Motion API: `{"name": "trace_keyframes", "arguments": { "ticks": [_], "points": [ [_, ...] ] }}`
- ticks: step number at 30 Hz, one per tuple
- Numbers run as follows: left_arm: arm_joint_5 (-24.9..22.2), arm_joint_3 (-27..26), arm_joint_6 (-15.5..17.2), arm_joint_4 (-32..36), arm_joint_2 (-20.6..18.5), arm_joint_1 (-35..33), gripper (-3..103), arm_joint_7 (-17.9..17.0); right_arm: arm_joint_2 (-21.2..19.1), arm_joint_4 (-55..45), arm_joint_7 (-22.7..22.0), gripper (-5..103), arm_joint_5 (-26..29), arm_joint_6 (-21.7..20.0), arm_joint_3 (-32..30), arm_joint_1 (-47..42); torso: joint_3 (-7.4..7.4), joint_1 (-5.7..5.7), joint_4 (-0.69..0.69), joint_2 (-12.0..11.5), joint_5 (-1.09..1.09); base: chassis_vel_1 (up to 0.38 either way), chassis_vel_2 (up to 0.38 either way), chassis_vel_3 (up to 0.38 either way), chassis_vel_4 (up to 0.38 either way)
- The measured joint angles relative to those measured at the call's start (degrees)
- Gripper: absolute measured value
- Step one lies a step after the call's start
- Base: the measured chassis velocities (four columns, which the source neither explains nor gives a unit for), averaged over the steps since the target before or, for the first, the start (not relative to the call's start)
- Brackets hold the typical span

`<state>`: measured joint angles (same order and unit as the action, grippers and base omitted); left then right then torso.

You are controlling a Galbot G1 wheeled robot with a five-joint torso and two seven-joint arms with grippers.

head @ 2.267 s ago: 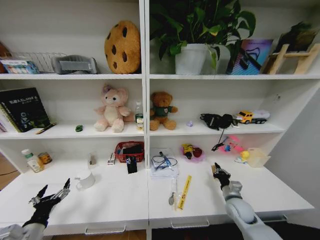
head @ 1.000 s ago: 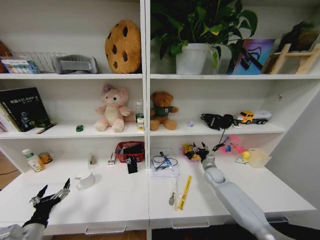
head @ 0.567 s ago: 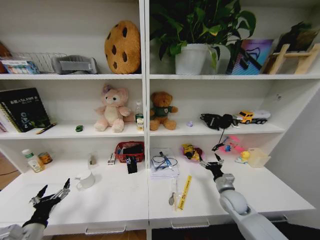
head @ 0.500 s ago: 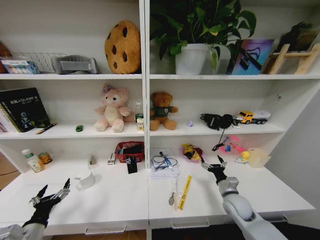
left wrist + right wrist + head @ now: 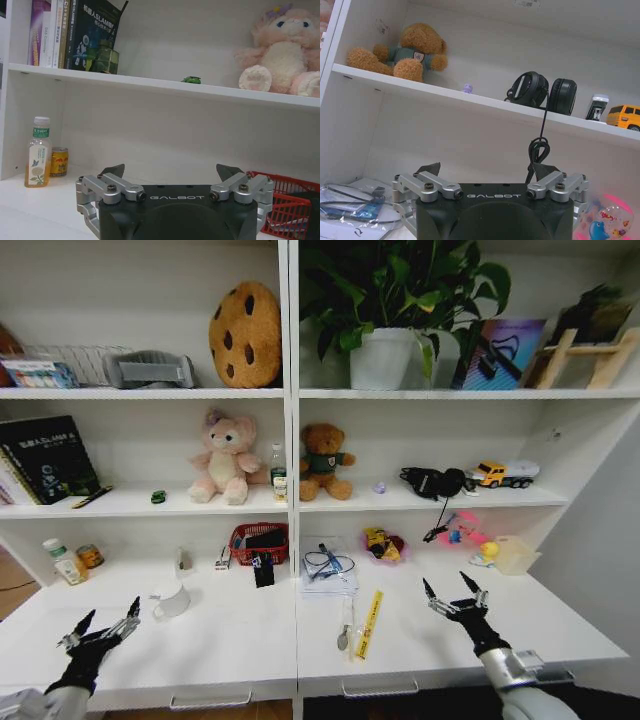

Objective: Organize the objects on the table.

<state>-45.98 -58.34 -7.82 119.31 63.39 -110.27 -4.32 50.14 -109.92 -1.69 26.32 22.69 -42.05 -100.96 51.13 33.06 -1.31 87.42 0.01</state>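
Note:
On the white table [image 5: 230, 640] stand a white mug [image 5: 172, 600] at the left and a small black box [image 5: 264, 570] near the middle. A yellow ruler [image 5: 370, 623] lies by a spoon, and a blue pen [image 5: 330, 558] rests on a paper stack. The tiny green toy [image 5: 158, 497] sits on the shelf above, also seen as the green toy [image 5: 191, 79] from the left wrist. My left gripper [image 5: 103, 628] hovers open at the front left, empty. My right gripper [image 5: 455, 592] hovers open at the front right, empty, well right of the ruler.
A red basket [image 5: 260, 540], a bottle [image 5: 62, 562] and a can [image 5: 90, 556] stand at the table's back. A pink bowl [image 5: 384, 545] and a pale tub [image 5: 517, 555] sit back right. Headphones [image 5: 433, 482] dangle a cable from the shelf above.
My right arm reached to the pink bowl at the back, then drew back toward the front right edge, empty. The left arm has stayed put.

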Motion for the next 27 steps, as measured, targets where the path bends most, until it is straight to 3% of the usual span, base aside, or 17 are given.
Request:
{"name": "trace_keyframes", "arguments": {
  "ticks": [27],
  "points": [
    [0.0, 0.0, 0.0, 0.0, 0.0, 0.0, 100, 0.0, -0.13, 0.28, 0.31, 100, 0.46, -0.86, 1.31, 2.26, 0.0, 0.0, 0.01, 0.0, -0.01, 0.0, 0.0, 0.0, 0.0]
  ]
}}
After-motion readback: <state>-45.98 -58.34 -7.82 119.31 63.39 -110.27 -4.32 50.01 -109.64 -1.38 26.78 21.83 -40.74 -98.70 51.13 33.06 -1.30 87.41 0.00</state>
